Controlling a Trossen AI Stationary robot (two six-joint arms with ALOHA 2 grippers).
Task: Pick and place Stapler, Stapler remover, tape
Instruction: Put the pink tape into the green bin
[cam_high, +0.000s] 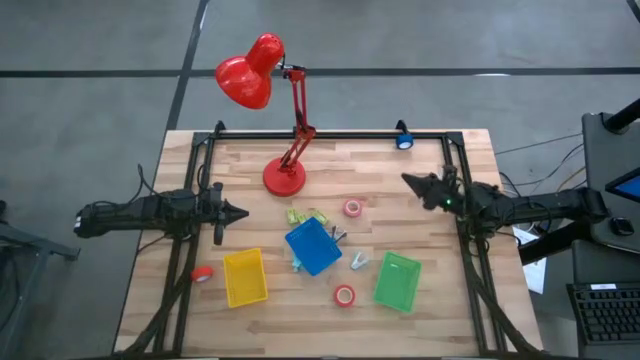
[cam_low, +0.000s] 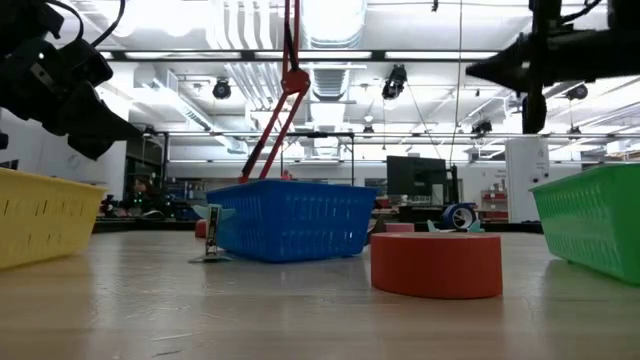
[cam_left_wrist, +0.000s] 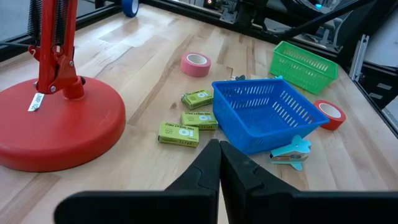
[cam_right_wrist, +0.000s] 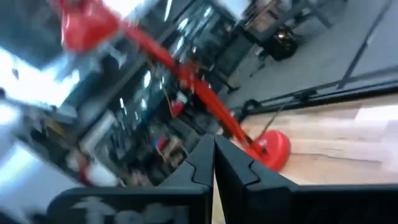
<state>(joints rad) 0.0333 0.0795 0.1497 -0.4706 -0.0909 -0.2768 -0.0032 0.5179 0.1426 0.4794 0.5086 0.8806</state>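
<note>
My left gripper (cam_high: 240, 213) hangs above the table to the left of the blue slatted plastic basket (cam_high: 313, 246), its two dark fingers (cam_left_wrist: 205, 167) pressed together tip to tip with nothing between them. My right gripper (cam_high: 408, 181) is raised to the upper right of that basket, its fingers (cam_right_wrist: 202, 158) likewise closed on nothing and aimed toward the red desk lamp (cam_high: 272, 120).

Outward from the left gripper, the lamp's round red base (cam_left_wrist: 50, 121) stands up and to the left of the blue basket. Between that base and the basket lie three small green staple boxes (cam_left_wrist: 199, 116), the nearest just beside the basket's wall. A teal staple remover (cam_left_wrist: 290, 152) lies just beside the basket on its lower right side.

The tape is scattered around the blue basket:
- a pink-red roll with a pale centre (cam_high: 352, 208) above and to the right of it;
- a red-rimmed roll (cam_high: 344, 295) below it, between the basket and the green slatted plastic basket (cam_high: 398, 281);
- a red roll (cam_high: 202, 274) far to its lower left, just beside the yellow slatted plastic basket (cam_high: 245, 277);
- a blue roll (cam_high: 404, 141) well above and to its right, at the far edge of the pale wooden table (cam_high: 250, 161).

A small metal object lies at the basket's upper right corner; I cannot tell what it is.
</note>
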